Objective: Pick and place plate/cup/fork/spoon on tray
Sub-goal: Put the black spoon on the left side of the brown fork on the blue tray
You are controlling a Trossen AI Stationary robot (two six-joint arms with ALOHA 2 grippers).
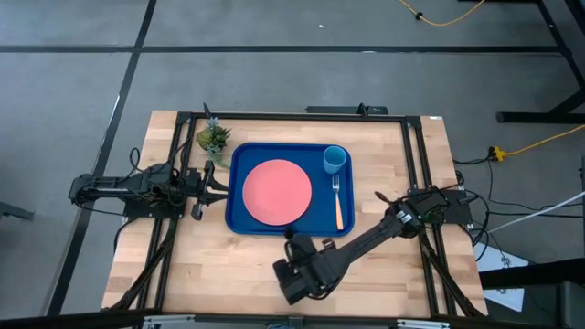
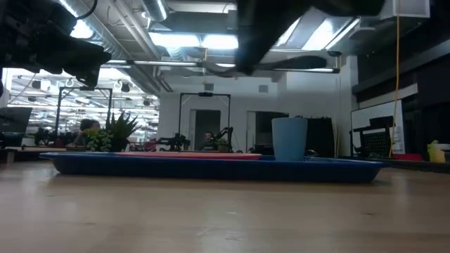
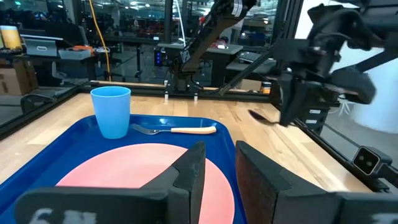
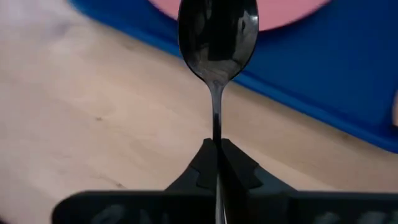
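spoon [image 4: 217, 34], small, dark and shiny, is pinched by its thin handle in the right gripper [image 4: 217, 149], above the table just beside the deep-blue rectangular tray [image 1: 236, 196], probably for placing there. left gripper [image 3: 214, 165] waits slightly open near the tray.

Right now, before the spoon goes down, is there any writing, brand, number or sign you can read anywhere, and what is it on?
No text can be read in any view.
Left pincer: pale marks on its housing, too blurred to read.
Plate, cup, fork, tray: plain, no markings.
Spoon, held in the right pincer: only reflections on its bowl.
Room behind the table: any signs are too small to read.
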